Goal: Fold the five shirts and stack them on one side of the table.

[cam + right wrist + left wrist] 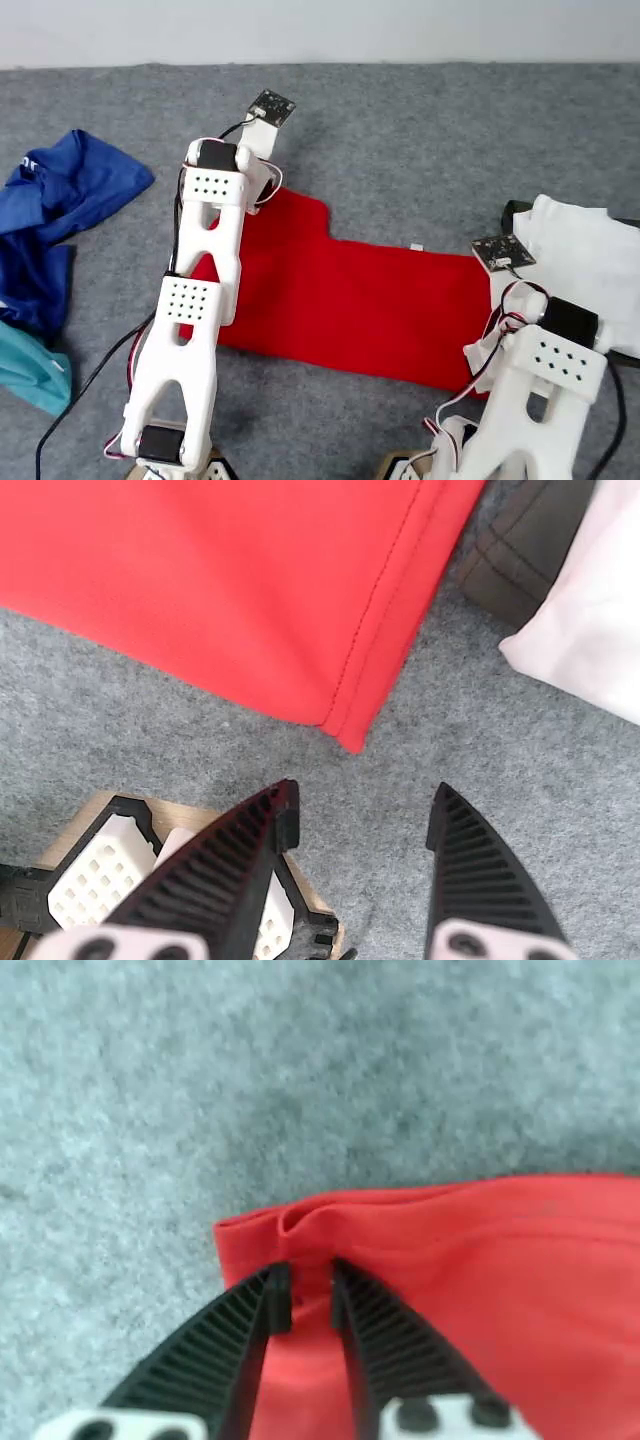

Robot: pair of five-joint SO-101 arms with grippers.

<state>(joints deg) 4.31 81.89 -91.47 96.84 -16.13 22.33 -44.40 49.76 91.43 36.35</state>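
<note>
A red shirt [350, 300] lies spread flat across the middle of the grey table. The left arm [210, 250] stretches over its far left corner. There my left gripper [310, 1295] is slightly open on the red shirt [480, 1260] close to the corner edge. The right arm [545, 370] stands at the near right. My right gripper [365, 802] is open over bare grey felt, just off the near right corner of the red shirt [250, 590], with nothing between its fingers.
A white shirt [585, 260] lies on a dark shirt [515, 212] at the right edge. A crumpled blue shirt [60, 200] and a teal shirt [25, 365] lie at the left. The arm's base [110, 870] is below the right gripper.
</note>
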